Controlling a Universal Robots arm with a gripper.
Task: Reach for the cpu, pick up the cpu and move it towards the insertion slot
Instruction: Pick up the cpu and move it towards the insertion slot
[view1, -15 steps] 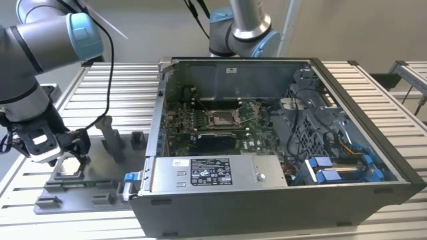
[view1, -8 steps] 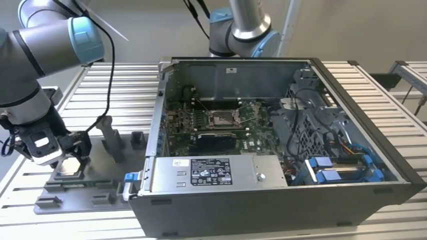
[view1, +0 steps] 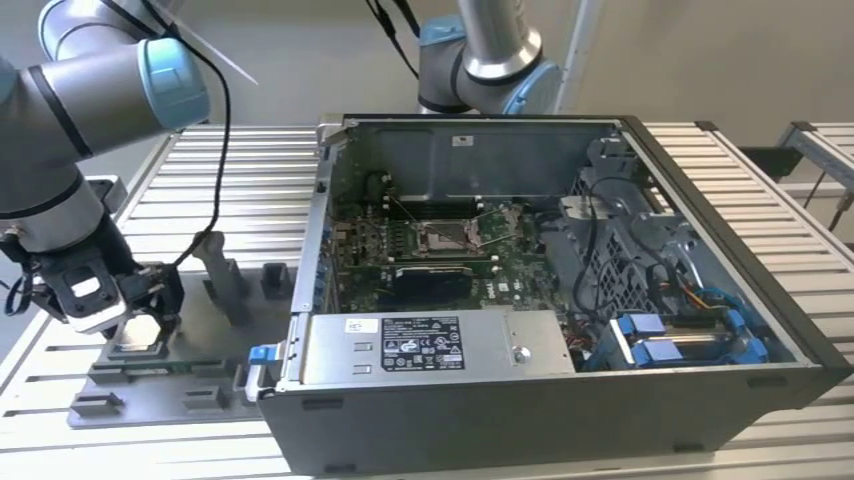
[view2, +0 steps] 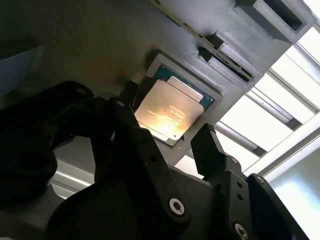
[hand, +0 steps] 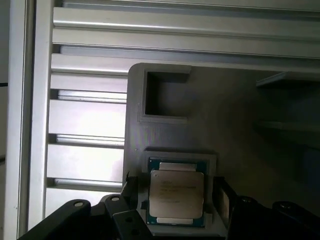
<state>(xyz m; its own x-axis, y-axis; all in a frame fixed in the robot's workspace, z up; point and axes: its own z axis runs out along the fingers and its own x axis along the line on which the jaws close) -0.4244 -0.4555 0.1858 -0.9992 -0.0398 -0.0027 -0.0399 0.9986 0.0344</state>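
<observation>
You have a slatted aluminium table (view1: 240, 190) carrying a flat grey plastic fixture plate (view1: 174, 385) at the exterior view's left, and just beside it an open black computer case (view1: 534, 425).

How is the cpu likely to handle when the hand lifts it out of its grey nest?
Probably stiff: the cpu is a thin flat plate with a metal top. Its smooth shiny lid may be slippery. Recessed in the grey fixture, it likely won't slide if nudged; the open hand straddles it.
</observation>
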